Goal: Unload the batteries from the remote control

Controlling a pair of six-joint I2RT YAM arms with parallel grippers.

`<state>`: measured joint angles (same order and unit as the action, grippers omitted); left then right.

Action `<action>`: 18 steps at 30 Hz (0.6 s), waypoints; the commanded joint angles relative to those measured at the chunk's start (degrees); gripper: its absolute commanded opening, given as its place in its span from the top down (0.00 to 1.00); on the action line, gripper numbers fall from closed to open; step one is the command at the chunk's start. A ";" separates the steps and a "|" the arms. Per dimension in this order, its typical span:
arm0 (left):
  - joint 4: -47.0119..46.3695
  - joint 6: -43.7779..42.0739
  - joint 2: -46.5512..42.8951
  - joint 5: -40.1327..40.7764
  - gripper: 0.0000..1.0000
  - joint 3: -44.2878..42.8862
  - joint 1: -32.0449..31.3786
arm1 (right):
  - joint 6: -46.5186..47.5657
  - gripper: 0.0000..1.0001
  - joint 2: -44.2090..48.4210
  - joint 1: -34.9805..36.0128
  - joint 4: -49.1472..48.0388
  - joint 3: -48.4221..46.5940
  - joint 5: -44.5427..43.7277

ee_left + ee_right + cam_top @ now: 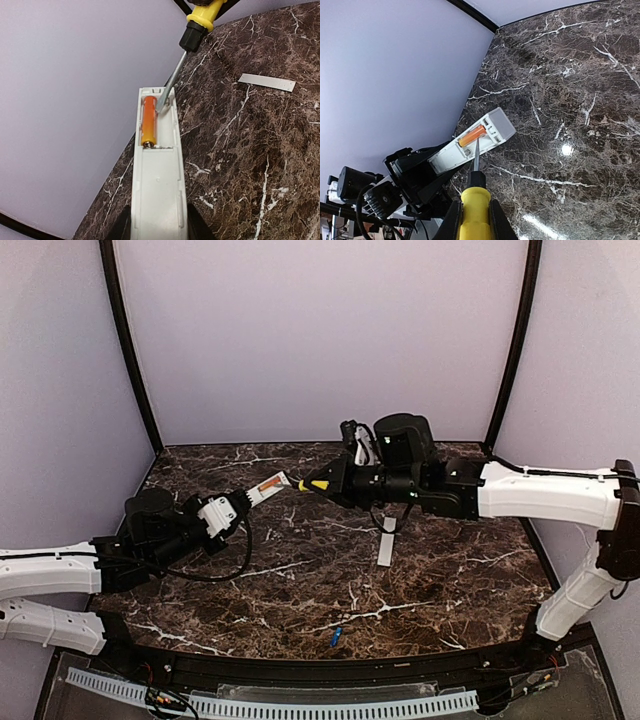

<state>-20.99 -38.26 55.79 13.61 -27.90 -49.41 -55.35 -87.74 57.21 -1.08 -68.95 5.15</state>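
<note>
My left gripper (157, 226) is shut on the white remote control (156, 185) and holds it above the table, back side up with the battery bay uncovered. An orange battery (148, 121) lies in the left slot of the bay. The slot beside it holds no cell. My right gripper (475, 220) is shut on the yellow handle of a screwdriver (475, 212). The tip of its blade (161, 104) rests in the bare slot next to the orange battery. A blue battery (336, 636) lies loose on the table near the front edge.
The remote's flat white back cover (386, 548) lies on the dark marble table (440, 580) under the right arm. Lilac walls close in the back and both sides. A black rail runs along the front edge.
</note>
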 commanded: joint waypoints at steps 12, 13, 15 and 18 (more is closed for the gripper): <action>4.94 -4.00 -1.89 -7.52 1.00 0.59 -0.69 | 47.37 1.00 4.83 -0.36 23.23 -9.65 6.25; 5.05 -4.08 -2.10 -8.41 1.00 0.75 -0.69 | 50.41 1.00 5.89 -0.35 23.37 -9.15 6.91; 5.64 -4.29 -2.24 -9.77 1.00 0.74 -0.69 | 55.51 1.00 6.85 -0.31 25.30 -9.37 7.37; 6.71 -4.32 -2.40 -11.62 1.00 0.60 -0.69 | 60.97 1.00 6.04 -0.15 28.80 -10.82 7.03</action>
<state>-16.10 -42.00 54.92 6.28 -27.88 -49.78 -7.90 -82.28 57.10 22.85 -78.06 10.85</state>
